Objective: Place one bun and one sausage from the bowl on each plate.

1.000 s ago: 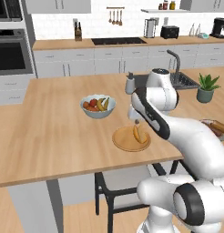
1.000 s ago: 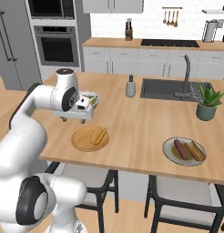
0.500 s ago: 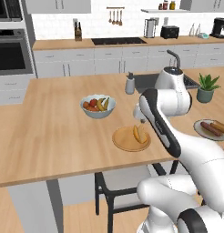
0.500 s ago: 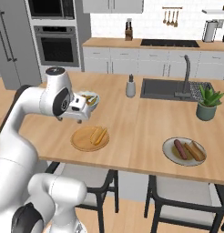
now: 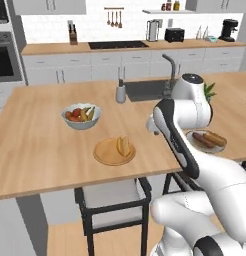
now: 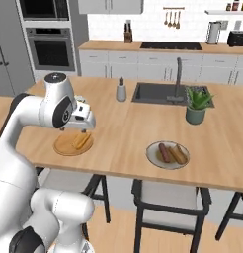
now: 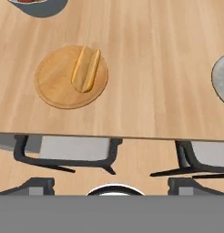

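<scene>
Tan plate (image 7: 54, 84) is sitting near the counter's front edge with one bun (image 7: 85, 69) lying on its right half, no sausage beside it, so this plate looks half served. Same plate (image 5: 106, 154) and bun (image 5: 123, 146) are showing in the left base view, and again in the right base view (image 6: 64, 147), partly tucked behind the hand. Grey plate (image 6: 154, 159) is further right, carrying a sausage (image 6: 164, 152) and a bun (image 6: 178, 153) side by side, so that one looks finished. In the left base view it (image 5: 216, 147) is partly hiding behind the arm.

Gripper (image 6: 83, 130) is hanging over the counter just beside the tan plate, jaws standing wide and carrying nothing; probably heading off for a sausage.

Fruit bowl (image 5: 81, 121) is sitting behind the tan plate, cut off at the top edge of the hand view. Can just make out a sliver of the dark wooden bowl at the left base view's right edge. Fingertips are too dark and small to pick out in the hand view. Grey plate is clipped at that view's right edge.
</scene>
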Available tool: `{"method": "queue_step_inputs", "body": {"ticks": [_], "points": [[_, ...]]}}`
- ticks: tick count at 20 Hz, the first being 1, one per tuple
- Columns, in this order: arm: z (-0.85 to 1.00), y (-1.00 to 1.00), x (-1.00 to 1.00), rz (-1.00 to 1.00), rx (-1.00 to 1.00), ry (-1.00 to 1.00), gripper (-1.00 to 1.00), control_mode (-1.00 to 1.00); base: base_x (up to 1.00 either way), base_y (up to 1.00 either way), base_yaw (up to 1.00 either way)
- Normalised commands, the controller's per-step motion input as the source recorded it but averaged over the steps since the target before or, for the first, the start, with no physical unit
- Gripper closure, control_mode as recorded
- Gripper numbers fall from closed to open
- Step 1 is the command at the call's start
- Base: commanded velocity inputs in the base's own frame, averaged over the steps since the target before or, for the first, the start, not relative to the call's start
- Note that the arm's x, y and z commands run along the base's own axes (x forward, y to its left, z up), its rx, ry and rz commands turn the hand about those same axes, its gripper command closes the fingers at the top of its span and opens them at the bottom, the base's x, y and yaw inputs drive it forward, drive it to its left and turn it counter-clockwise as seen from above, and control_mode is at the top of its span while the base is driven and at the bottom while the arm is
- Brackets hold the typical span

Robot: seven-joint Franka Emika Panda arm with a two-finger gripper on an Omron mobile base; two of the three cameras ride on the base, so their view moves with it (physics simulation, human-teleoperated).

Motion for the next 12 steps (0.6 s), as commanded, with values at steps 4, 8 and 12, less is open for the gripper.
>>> {"method": "queue_step_inputs", "body": {"ticks": [4,8,12], "points": [[0.0,0.0,0.0,0.0,0.0,0.0,-1.0,1.0,0.0,-1.0,-0.05],[0.0,0.0,0.0,0.0,0.0,0.0,-1.0,1.0,0.0,-1.0,-0.03],[0.0,0.0,0.0,0.0,0.0,0.0,-1.0,1.0,0.0,-1.0,-0.01]]}}
